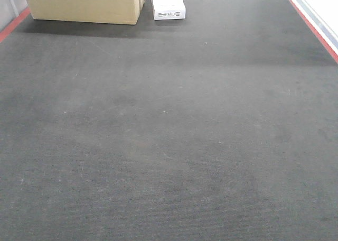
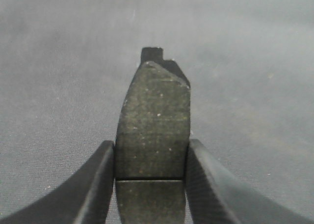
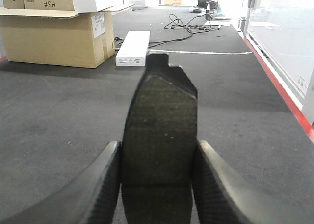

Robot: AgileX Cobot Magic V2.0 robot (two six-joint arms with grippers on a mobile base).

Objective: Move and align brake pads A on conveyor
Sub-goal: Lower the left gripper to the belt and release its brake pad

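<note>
The belt is seen as matt and rough, each pad gritty and dull, the fingers finely ribbed, the box plain cardboard.

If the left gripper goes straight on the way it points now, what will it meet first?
Most likely the conveyor: only its grey surface shows ahead of the left gripper. The brake pad it holds sticks out past the fingers, so the pad would touch first. Depth is unclear.

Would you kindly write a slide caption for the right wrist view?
Right end effector grips a brake pad; conveyor and cardboard box behind.
</note>
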